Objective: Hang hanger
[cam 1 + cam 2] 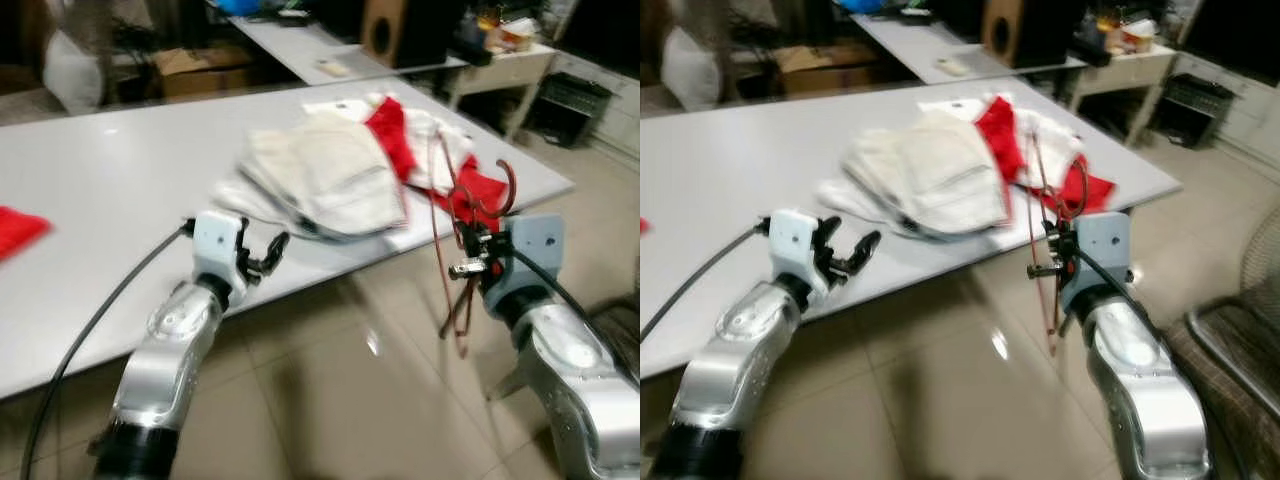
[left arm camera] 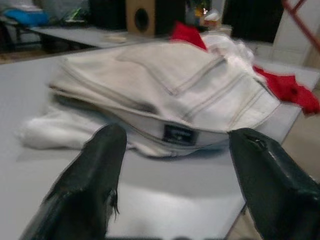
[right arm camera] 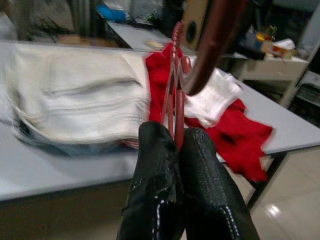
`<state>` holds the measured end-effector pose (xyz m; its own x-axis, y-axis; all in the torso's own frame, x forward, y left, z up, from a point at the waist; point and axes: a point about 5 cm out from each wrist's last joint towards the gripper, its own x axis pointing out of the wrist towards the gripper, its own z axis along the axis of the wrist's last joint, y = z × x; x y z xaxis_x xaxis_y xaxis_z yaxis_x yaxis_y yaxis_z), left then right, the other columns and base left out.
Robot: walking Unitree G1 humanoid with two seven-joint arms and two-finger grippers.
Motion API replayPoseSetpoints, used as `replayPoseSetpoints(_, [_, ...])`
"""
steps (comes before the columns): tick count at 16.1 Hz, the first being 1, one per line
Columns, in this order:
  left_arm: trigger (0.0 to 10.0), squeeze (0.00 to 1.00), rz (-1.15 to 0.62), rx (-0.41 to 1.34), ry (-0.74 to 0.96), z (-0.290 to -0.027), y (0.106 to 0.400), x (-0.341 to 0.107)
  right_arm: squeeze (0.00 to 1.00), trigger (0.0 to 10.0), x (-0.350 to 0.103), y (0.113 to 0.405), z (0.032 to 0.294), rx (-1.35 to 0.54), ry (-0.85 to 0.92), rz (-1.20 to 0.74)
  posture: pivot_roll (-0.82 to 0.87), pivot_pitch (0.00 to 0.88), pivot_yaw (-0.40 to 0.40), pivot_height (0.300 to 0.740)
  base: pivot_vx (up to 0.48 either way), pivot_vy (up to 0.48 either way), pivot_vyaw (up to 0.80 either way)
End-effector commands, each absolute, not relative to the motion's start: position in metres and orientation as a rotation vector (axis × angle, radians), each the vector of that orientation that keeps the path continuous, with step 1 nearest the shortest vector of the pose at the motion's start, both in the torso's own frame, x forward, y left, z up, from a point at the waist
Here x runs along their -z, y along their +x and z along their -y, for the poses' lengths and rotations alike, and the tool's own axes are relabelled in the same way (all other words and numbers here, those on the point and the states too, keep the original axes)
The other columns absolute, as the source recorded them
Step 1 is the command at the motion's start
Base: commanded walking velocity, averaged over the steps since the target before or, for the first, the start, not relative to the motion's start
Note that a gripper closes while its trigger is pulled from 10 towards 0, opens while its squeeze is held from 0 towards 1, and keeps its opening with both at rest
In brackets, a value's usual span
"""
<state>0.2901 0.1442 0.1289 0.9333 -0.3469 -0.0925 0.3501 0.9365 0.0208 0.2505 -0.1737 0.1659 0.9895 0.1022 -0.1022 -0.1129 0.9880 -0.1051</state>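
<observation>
A dark red wire hanger [image 1: 452, 222] stands nearly upright off the table's near right corner, its hook [image 1: 505, 190] curling at the top. My right gripper [image 1: 478, 252] is shut on it, its black fingers [image 3: 175, 165] pinched around the thin wires. My left gripper [image 1: 262, 250] is open and empty, held over the near edge of the grey table [image 1: 90, 200], its fingers [image 2: 95, 170] apart and facing a folded cream garment [image 1: 330, 175]. Red cloth [image 1: 392, 135] and white cloth [image 1: 425, 130] lie behind the pile.
A red item [image 1: 18, 230] lies at the table's left edge. Behind stand a second table [image 1: 300, 45], a speaker [image 1: 385, 28], a cardboard box [image 1: 195, 68] and a side table [image 1: 510, 60]. A wicker chair [image 1: 1240, 330] sits at right on the tiled floor [image 1: 340, 400].
</observation>
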Motion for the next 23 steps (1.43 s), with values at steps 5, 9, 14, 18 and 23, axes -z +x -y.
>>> replayPoseSetpoints(5, [10.0, 1.0, -0.114, 0.297, -0.018, -0.155, 0.296, -0.127, 0.0, 10.0, -0.156, 0.249, 0.182, -0.083, -0.094, -0.122, -0.17, 0.0, -0.01, 0.74, 0.0, 0.0, 0.0])
replayPoseSetpoints(9, [10.0, 1.0, -0.078, 0.336, 0.027, -0.149, 0.294, -0.128, 0.0, 10.0, -0.157, 0.25, 0.178, -0.149, -0.114, -0.11, -0.17, 0.0, -0.012, 0.74, 0.0, 0.0, 0.0])
replayPoseSetpoints(14, [10.0, 1.0, -0.07, 0.286, 0.085, -0.152, 0.296, -0.129, 0.0, 10.0, -0.153, 0.252, 0.181, -0.118, -0.119, -0.105, -0.16, 0.0, -0.025, 0.74, 0.048, 0.0, -0.48])
replayPoseSetpoints(18, [10.0, 1.0, -0.065, 0.273, 0.079, -0.157, 0.295, -0.129, 0.0, 10.0, -0.153, 0.25, 0.179, -0.147, -0.11, -0.092, -0.15, 0.0, -0.032, 0.74, 0.141, 0.0, 0.0])
replayPoseSetpoints(23, [10.0, 1.0, -0.067, 0.301, 0.044, -0.152, 0.292, -0.128, 0.0, 10.0, -0.153, 0.25, 0.181, -0.138, -0.103, -0.092, -0.15, 0.0, -0.024, 0.74, 0.339, 0.0, -0.36])
